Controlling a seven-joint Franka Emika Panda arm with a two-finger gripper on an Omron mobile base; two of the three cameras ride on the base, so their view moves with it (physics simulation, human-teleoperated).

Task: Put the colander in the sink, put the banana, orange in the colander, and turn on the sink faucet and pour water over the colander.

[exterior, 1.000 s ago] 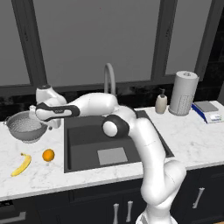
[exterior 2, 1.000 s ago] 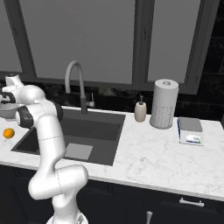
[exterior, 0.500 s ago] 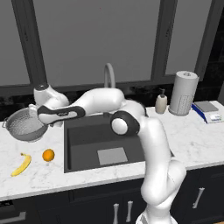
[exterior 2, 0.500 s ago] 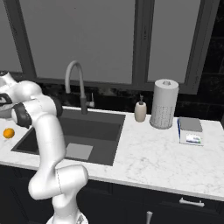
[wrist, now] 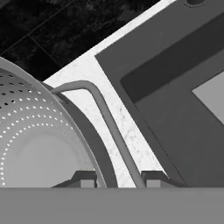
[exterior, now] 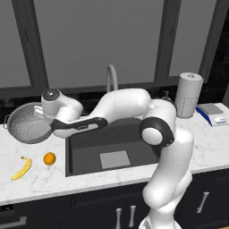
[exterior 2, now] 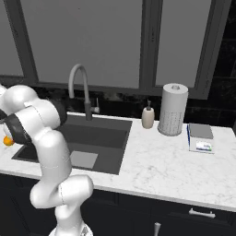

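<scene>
One colander [exterior: 27, 129], one banana [exterior: 21, 168], one orange [exterior: 49, 158], one faucet [exterior 2: 79, 90], one paper-towel roll [exterior 2: 173, 109], one soap bottle [exterior 2: 148, 116]

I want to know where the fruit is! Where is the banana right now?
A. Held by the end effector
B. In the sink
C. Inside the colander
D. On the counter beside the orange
D: the banana lies on the white counter just left of the orange.

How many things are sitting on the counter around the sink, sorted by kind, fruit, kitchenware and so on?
Fruit: 2, banana, orange
Kitchenware: 1, colander
Paper towel rolls: 1
Soap bottles: 1
Scales: 1
Total: 6
</scene>
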